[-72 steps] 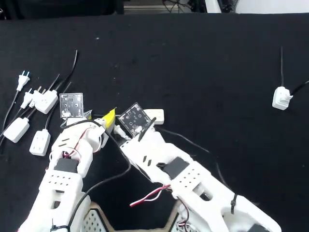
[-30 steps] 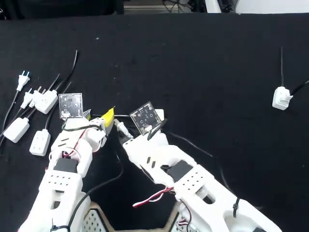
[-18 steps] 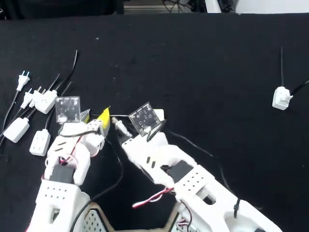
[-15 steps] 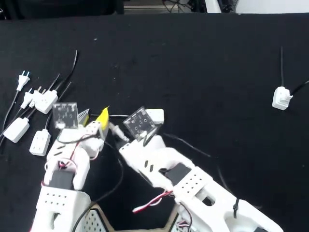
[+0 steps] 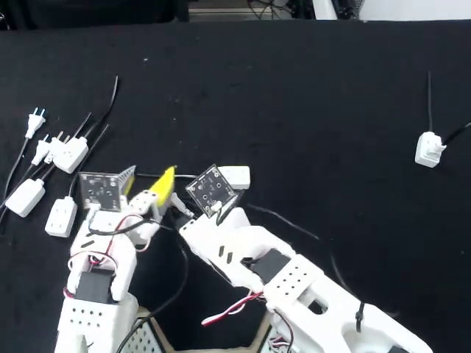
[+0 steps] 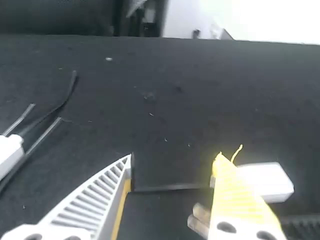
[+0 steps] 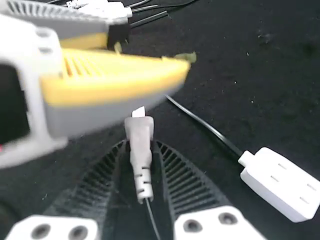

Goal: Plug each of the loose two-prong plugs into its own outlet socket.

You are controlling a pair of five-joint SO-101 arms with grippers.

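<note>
2 sets: right fingers pinch plug (socket just beside), left fingers spread

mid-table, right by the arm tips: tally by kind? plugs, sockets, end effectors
plug: 1
outlet socket: 1
left end effector, right end effector: 2
Total: 4
</note>
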